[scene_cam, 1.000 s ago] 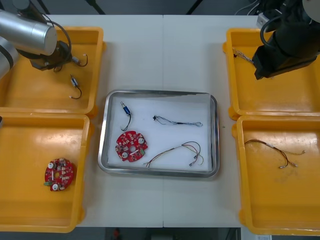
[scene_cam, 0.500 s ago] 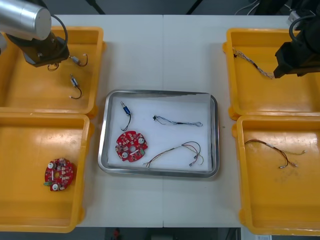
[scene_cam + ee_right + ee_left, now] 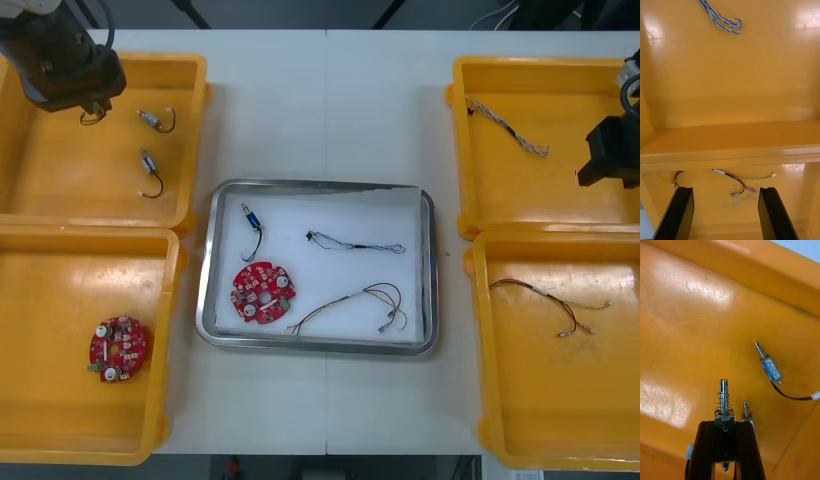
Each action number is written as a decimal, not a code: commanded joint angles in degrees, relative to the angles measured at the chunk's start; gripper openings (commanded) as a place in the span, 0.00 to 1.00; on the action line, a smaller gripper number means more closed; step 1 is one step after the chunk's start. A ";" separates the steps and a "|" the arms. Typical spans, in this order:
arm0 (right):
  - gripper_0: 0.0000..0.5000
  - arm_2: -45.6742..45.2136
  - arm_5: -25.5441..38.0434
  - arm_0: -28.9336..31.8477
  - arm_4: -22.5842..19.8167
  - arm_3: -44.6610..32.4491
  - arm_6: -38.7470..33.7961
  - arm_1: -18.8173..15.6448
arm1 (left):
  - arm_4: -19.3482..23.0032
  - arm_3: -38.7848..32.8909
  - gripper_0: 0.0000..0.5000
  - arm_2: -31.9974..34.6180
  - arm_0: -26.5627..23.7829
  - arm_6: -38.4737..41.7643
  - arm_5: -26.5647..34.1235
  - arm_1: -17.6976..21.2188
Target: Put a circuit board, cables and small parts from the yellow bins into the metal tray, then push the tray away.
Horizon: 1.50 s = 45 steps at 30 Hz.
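metal tray (image 3: 433, 270) mid-surface already holds circuit board (image 3: 263, 292), dark cable (image 3: 355, 243), red and yellow cable (image 3: 360, 300), small metal part (image 3: 250, 217). left gripper (image 3: 725, 427) over far left yellow bin (image 3: 60, 170), jaws clamped on second metal part (image 3: 724, 397). right gripper (image 3: 726, 191) over right yellow bins (image 3: 520, 190), jaws apart, empty. seemingly left: place that part, push tray.

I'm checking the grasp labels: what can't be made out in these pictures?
Front view: the left arm hides the left pincer beneath itself, so its grip cannot be judged there.
Front view: the right arm is cut off by the right edge and covers the right pincer.
Left wrist view: a second small metal part is mostly hidden behind the pincer and the small metal part it grips.
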 commanded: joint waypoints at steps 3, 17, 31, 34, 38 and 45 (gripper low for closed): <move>1.00 -6.47 0.40 5.94 -0.30 -3.05 -1.53 -3.41 | 0.08 -14.07 0.00 5.77 3.20 4.87 6.78 3.56; 1.00 -15.43 1.63 15.17 -1.80 -10.52 -1.71 -4.03 | -1.59 -39.56 0.00 9.46 12.17 22.18 18.73 1.97; 1.00 -22.55 2.16 24.31 -3.73 -18.96 -1.97 -4.03 | -15.13 -46.33 0.00 9.81 14.37 36.51 28.31 -13.50; 1.00 -22.64 2.16 24.92 -4.08 -19.49 -1.97 -3.94 | -18.82 -46.41 0.00 9.81 15.16 36.86 28.66 -17.01; 1.00 -22.64 2.16 25.19 -4.43 -19.58 -1.97 -3.68 | -21.72 -46.33 0.00 9.81 16.47 37.04 28.57 -20.79; 1.00 -22.64 2.16 25.36 -2.85 -19.49 -1.62 -1.57 | -25.15 -46.33 0.00 9.72 19.46 37.30 28.57 -26.77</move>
